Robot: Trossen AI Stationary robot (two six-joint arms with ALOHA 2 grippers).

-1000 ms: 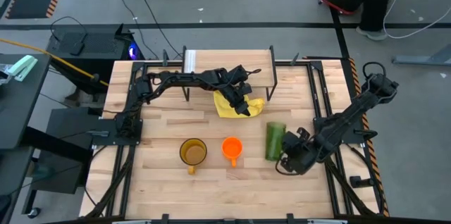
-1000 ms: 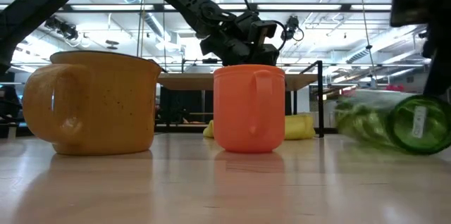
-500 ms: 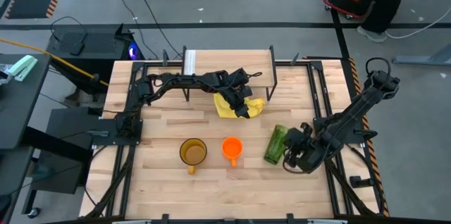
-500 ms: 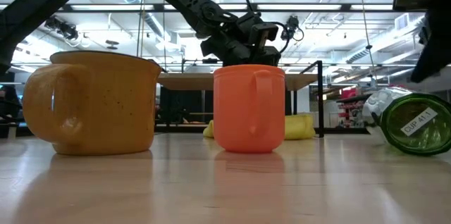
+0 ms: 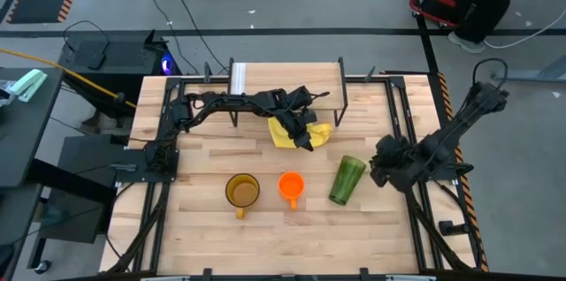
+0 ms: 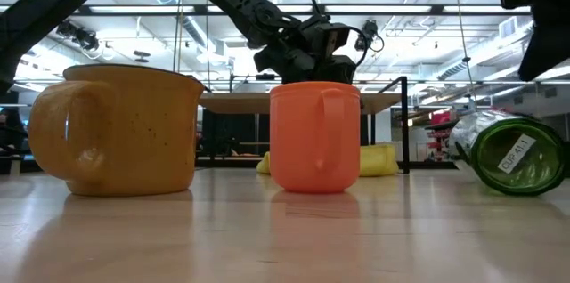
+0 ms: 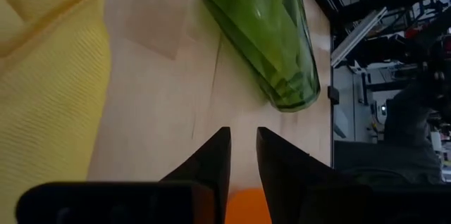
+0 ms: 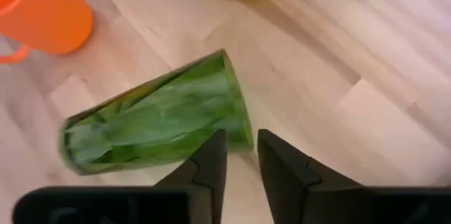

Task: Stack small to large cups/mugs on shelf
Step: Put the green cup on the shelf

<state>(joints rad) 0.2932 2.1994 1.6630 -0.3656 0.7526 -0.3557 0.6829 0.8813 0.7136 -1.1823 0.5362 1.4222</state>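
Note:
The green tumbler (image 5: 347,180) (image 8: 155,125) lies on its side on the table, its base turned to the near edge (image 6: 512,154). The orange mug (image 5: 291,186) and the amber mug (image 5: 241,191) stand upright to its left. My right gripper (image 5: 380,163) (image 8: 239,143) hovers right of and above the tumbler, narrowly open, with nothing between its fingers. My left gripper (image 5: 309,142) (image 7: 243,139) hangs over the yellow cloth's (image 5: 287,131) near edge, just in front of the shelf (image 5: 265,76). It too is narrowly open and holds nothing.
The yellow cloth lies crumpled between the shelf and the mugs. The left arm stretches across the shelf's top board. Black frame rails (image 5: 416,140) run along the table's right and left sides. Bare wood shows along the near edge, and a person stands beyond the far right corner.
My right gripper has risen and drawn back toward the table's right edge, away from the tumbler. The tumbler has rolled and turned on the table: it now lies slanted, its far end swung toward the right. My left arm has moved slightly toward the near edge.

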